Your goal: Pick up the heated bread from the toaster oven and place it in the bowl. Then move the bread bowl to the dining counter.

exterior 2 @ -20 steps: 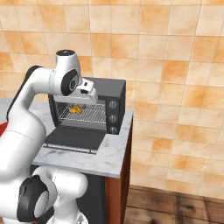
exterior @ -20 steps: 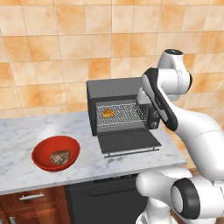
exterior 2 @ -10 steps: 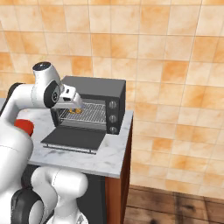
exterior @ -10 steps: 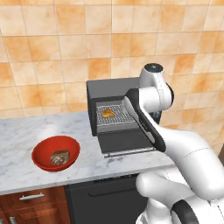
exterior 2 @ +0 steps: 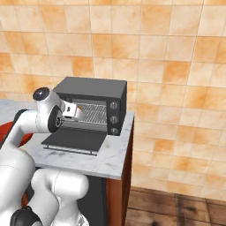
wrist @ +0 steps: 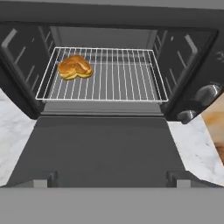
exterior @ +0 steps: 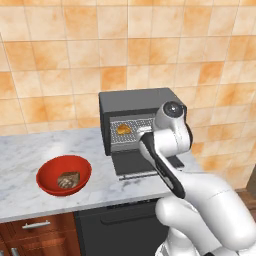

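Toaster oven (exterior: 140, 120) sits on the marble worktop (exterior: 30, 150), against the tiled wall (exterior: 125, 45). Its drop-down door (wrist: 100, 148) is fully open, lying flat out in front of the oven mouth. Knobs (exterior 2: 114, 118) run down the oven's right side panel.

Heated bread (wrist: 75, 67) lies on the wire rack (wrist: 122, 74) inside the oven, at the rack's back left corner as seen from the hand view, resting flat on the wires. In the left base view the bread (exterior: 123, 129) shows through the oven opening, on the left part of the rack.

Gripper (wrist: 111, 178) hangs in front of the oven, over the outer edge of the open door, pointed into the cavity. Fingertips (wrist: 43, 180) are spread wide apart, one near each side of the door, nothing between them. Well apart from the bread, no contact with door or rack visible. From the left base view the arm's wrist (exterior: 170, 132) is just in front of the oven mouth, right of centre.

Bowl (exterior: 64, 175), red, sits on the worktop well left of the oven and a bit forward of it, upright. A darker grey-brown bread lump (exterior: 68, 179) lies inside it, near the middle.

Below the worktop, under the oven, a black appliance front (exterior: 117, 227); left of that a brown drawer (exterior: 37, 227) with silver handle.
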{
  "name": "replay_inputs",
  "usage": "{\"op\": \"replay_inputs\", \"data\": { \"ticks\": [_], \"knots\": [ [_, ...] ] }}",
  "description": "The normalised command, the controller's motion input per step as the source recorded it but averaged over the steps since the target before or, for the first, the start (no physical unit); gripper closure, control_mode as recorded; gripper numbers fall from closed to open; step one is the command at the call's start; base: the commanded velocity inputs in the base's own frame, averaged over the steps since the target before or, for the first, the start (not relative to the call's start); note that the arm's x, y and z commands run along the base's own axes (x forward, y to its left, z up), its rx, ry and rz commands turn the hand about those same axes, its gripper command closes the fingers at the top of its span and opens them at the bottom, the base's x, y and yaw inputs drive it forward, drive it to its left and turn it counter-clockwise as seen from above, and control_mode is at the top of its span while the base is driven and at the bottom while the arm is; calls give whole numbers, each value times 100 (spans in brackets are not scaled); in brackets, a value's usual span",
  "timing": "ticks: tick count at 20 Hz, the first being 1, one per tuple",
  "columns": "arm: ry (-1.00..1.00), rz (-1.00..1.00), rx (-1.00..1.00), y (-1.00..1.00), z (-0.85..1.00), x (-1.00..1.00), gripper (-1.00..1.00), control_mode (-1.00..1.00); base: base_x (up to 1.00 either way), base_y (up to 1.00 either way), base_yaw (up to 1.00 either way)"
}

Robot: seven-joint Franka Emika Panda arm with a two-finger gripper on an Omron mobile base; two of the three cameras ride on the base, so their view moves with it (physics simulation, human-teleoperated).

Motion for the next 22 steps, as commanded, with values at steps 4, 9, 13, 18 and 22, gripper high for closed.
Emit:
{"op": "replay_inputs", "data": {
  "ticks": [4,9,13,18,22],
  "knots": [
    [-9,0,2,4,-14,53,-100,-100,0,0,0],
    [-4,0,6,1,-25,52,-100,-100,0,0,0],
    [0,0,1,0,-20,48,-100,-100,0,0,0],
    [0,0,0,0,-7,50,-100,-100,0,0,0],
    [0,0,0,0,-13,51,-100,-100,0,0,0]
  ]
}}
